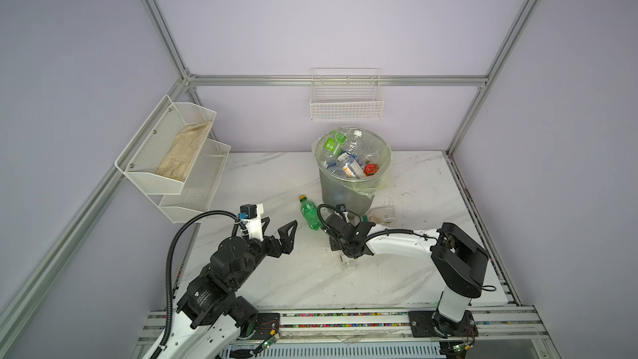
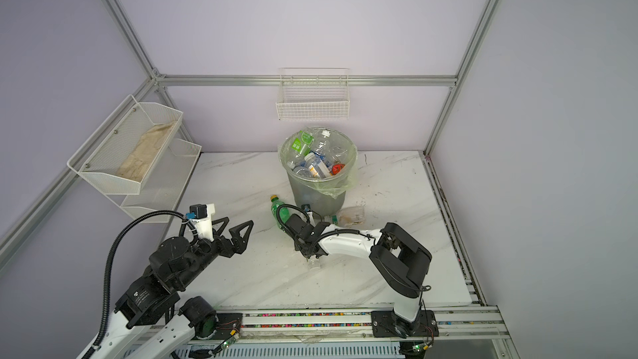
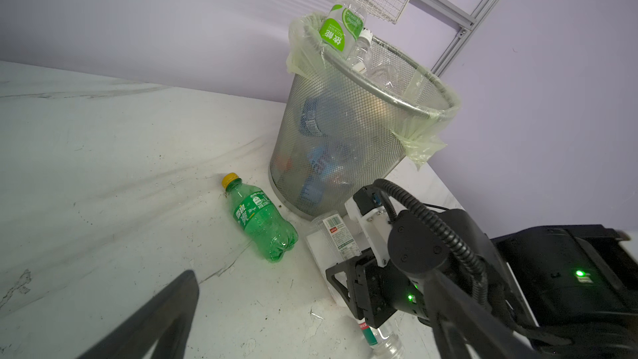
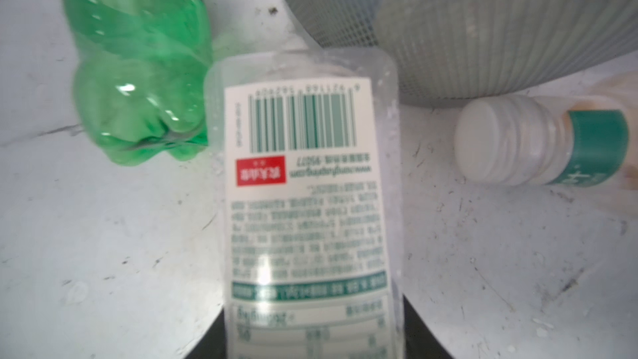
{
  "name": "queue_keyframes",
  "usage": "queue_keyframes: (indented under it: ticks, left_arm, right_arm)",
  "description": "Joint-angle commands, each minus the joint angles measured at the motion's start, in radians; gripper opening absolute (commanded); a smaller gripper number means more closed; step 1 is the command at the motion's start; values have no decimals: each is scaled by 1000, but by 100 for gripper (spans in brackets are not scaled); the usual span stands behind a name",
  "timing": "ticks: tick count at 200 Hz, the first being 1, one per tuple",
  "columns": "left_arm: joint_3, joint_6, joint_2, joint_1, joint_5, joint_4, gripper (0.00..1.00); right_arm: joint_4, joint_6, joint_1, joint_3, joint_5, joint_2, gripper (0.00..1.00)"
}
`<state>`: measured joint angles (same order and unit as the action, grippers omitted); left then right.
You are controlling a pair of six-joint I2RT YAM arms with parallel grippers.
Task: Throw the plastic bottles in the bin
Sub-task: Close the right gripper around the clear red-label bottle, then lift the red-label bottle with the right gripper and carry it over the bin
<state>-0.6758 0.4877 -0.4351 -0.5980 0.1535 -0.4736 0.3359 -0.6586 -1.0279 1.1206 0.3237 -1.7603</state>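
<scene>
Right claw (image 4: pixel 314 322) straddling clear bottle (image 4: pixel 303 184), hold unconfirmed; left claw (image 1: pixel 281 222) spread wide. Your risk: slick plastic squirts free.

Both arms reach forward
The left gripper (image 1: pixel 281 223) is raised, jaws wide apart; the right gripper (image 4: pixel 314 336) points down, jaws narrower

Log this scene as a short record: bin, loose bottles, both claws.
bin: upright towards the back of the table, filled with bottles to about its rim
green bottle: lying on the table beside the bin's base
clear bottle: lying on the table, white label up, between the right claw's fingers
white-capped bottle: lying near the bin's base
left claw: open, empty, above the table
right claw: down over the clear bottle; grip unclear
still outside the bin: three bottles
</scene>
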Motion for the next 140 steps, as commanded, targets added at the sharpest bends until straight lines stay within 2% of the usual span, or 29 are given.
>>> queue_keyframes:
  ticks: [1,84,122,140]
  left_arm:
    - [35,11,3,-4,8,15,100]
    - [42,18,4,-4,6,15,100]
    - [50,23,12,-4,3,15,100]
    - [50,22,13,-5,1,15,100]
  right_arm:
    - [-7,30,-22,-1,-4,95,30]
    - [-73,126,-46,-15,-5,405,27]
    - [-117,194,-46,-14,56,609,27]
    - [-104,219,-47,45,84,689,29]
